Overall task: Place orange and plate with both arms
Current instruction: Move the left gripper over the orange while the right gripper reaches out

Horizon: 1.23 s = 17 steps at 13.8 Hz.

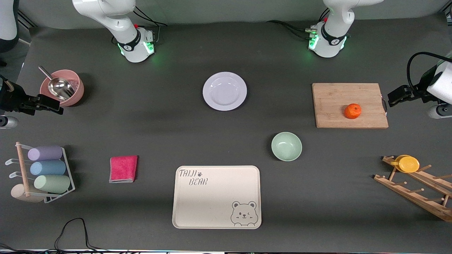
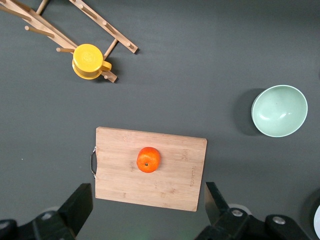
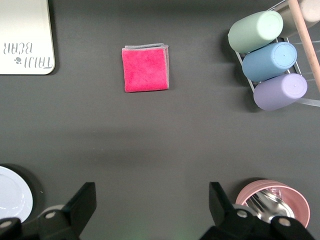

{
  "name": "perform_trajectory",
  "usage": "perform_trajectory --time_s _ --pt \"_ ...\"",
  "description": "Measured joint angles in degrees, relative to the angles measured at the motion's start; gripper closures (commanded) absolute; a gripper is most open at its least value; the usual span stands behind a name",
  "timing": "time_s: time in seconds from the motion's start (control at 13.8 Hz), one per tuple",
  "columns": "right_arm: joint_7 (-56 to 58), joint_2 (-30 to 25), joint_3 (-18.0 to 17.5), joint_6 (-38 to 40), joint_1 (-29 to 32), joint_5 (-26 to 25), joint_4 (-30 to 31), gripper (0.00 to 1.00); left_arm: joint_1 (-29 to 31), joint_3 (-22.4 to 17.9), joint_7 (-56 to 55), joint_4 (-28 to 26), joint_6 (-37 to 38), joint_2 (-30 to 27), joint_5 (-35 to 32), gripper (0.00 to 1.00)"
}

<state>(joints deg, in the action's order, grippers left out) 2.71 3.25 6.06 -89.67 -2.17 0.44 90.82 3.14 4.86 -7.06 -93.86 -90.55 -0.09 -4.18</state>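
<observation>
The orange (image 1: 352,111) lies on a wooden cutting board (image 1: 332,98) toward the left arm's end of the table. The white plate (image 1: 224,91) sits on the table midway between the two arm bases. My left gripper (image 1: 397,97) is open and empty, high up by the board. In the left wrist view its gripper (image 2: 148,205) hangs over the board's edge (image 2: 175,175), with the orange (image 2: 148,159) a little way off. My right gripper (image 1: 46,104) is open and empty, high over the right arm's end; its wrist view (image 3: 150,205) shows bare table and the plate's rim (image 3: 10,192).
A pale green bowl (image 1: 286,146) and a cream bear tray (image 1: 217,197) lie nearer the front camera than the plate. A pink cloth (image 1: 123,169), a cup rack (image 1: 46,173) and a pink bowl with a metal scoop (image 1: 67,88) are at the right arm's end. A wooden rack holds a yellow cup (image 1: 408,164).
</observation>
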Motion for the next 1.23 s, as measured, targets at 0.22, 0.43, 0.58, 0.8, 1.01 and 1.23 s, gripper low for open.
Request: perform_trajectory --time_s 0.22,0.43,0.58,0.8,1.01,1.23 --pt "0.0 0.0 0.0 0.0 0.0 0.0 0.0 0.00 0.0 -0.3 0.0 0.0 1.1 0.0 0.0 0.00" --pt "0.0 0.0 0.0 0.0 0.0 0.0 0.0 0.00 -0.1 -0.3 0.0 0.1 1.1 0.0 0.0 0.00" --pt "0.0 0.0 0.0 0.0 0.0 0.0 0.0 0.00 -0.4 -0.2 0.0 0.5 1.1 0.0 0.0 0.00" --pt "0.0 -0.3 0.0 0.6 -0.3 0.0 0.3 0.00 -0.4 -0.3 0.0 0.7 2.3 0.1 0.0 0.00" --pt "-1.2 -4.5 -0.2 0.8 -1.8 0.0 4.0 0.00 -0.2 -0.9 0.0 0.6 4.5 0.2 0.0 0.00" --pt "-6.2 -10.9 -0.4 0.9 -4.8 0.0 9.5 0.00 0.4 -1.7 0.0 -2.6 5.4 -2.2 0.0 0.00"
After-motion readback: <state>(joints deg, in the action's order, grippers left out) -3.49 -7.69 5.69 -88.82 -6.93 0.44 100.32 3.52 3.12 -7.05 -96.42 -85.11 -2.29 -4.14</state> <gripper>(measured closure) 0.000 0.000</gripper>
